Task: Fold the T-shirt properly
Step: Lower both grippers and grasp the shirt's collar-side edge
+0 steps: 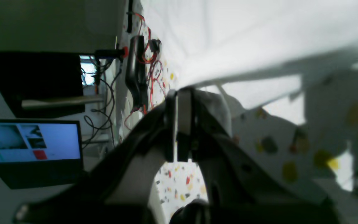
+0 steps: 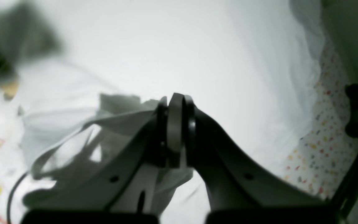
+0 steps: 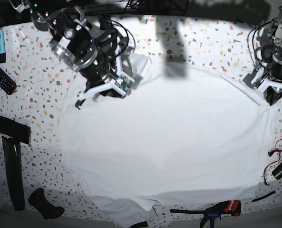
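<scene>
White cloth fills most of what I see: the T-shirt (image 3: 164, 137) lies spread across the speckled table (image 3: 41, 99), its neck at the near edge in the base view, its far edge lifted at two corners. My right gripper (image 2: 175, 130) is clamped tight on a bunch of fabric at one far corner, with loose folds hanging beside the jaws in its wrist view. My left gripper (image 1: 182, 124) is closed too, and the wrist view shows the cloth edge running taut up into the jaws, so I judge it has the other far corner. From here I reckon the step is carrying that far edge over toward the neck end. To do it well I'd keep both grips at the same height and move them at the same pace, so the fold line stays straight. I'd hold gentle tension between the two corners; too much would drag the whole shirt across the table, too little lets the middle sag and crease. The right side's bunched fabric worries me, since it may lay down wrinkled.
</scene>
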Tool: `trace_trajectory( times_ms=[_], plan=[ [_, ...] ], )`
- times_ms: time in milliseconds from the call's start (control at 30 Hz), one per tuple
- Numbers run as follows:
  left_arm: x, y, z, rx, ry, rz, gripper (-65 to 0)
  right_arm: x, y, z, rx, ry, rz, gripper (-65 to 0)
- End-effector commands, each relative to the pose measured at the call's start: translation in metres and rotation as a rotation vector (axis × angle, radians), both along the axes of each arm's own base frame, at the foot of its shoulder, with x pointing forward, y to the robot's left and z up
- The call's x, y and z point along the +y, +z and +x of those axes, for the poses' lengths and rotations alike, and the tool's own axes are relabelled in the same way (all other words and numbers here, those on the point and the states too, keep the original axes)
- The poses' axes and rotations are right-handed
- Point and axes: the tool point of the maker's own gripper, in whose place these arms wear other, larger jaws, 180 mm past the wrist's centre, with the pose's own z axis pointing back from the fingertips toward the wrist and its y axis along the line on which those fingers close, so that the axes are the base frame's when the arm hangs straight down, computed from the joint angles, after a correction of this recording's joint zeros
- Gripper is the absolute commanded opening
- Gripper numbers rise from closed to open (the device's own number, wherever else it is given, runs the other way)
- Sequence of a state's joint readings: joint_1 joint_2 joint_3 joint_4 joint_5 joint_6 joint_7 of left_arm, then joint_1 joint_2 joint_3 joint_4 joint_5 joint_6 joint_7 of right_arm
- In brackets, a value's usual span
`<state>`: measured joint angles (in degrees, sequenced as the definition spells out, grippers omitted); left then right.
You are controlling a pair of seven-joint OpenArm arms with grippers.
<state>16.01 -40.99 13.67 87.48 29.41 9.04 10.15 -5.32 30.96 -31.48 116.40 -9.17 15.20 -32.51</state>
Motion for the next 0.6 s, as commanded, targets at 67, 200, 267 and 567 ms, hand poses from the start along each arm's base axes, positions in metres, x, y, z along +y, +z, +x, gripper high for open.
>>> trace_trajectory(
  times_ms=[67,200,267,567],
  plan=[
    [0.001,0.020,0.019,-0.077,0.046,-0.008,-65.0,0.004,0.016,0.027,-0.071,-0.033,0.032,-65.0],
    [-0.001,0.027,0.034,-0.106,0.109,-0.068,-65.0,0.004,0.009,0.055,-0.070,-0.096,0.054,-65.0],
    [-0.002,0.031,0.041,-0.120,0.127,-0.094,-65.0,0.000,0.005,0.068,-0.065,-0.127,0.059,-65.0],
    [0.001,0.036,0.050,-0.129,0.172,-0.184,-65.0,-0.010,0.027,0.115,-0.103,-0.221,0.171,-65.0]
  ],
)
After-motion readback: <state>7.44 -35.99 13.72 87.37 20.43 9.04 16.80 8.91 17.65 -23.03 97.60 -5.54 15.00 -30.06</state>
